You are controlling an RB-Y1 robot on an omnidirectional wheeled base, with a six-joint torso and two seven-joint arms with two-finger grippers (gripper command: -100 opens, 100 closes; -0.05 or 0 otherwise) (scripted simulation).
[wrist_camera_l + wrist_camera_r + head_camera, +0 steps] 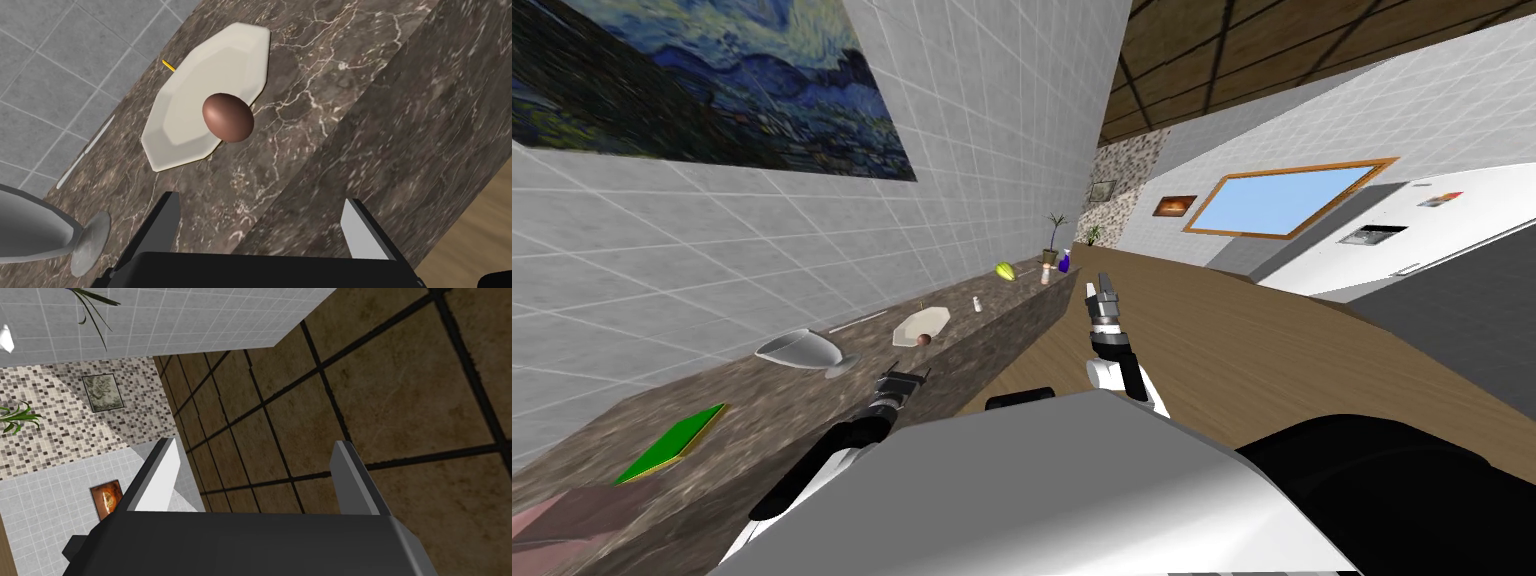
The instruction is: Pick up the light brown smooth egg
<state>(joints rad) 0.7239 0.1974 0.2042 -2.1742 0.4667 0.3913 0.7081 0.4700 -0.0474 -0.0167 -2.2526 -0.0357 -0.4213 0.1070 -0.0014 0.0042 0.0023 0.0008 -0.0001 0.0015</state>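
A smooth brown egg (228,117) lies at the rim of a cream, many-sided plate (220,60) on the dark marbled counter (310,100). In the head view the egg (924,340) sits at the near edge of the plate (920,320). My left gripper (261,200) is open and points at the egg from a short way off, nothing between its fingers; the head view puts it (917,377) just short of the egg over the counter's front part. My right gripper (1100,286) is raised over the wooden floor, its fingers (167,468) open and empty.
A grey stemmed glass (802,350) lies tipped beside the left gripper, its foot (90,240) close to one finger. A green book (677,440) lies nearer me. Farther along the counter are a small shaker (977,304), a yellow-green fruit (1004,270) and a purple bottle (1063,262).
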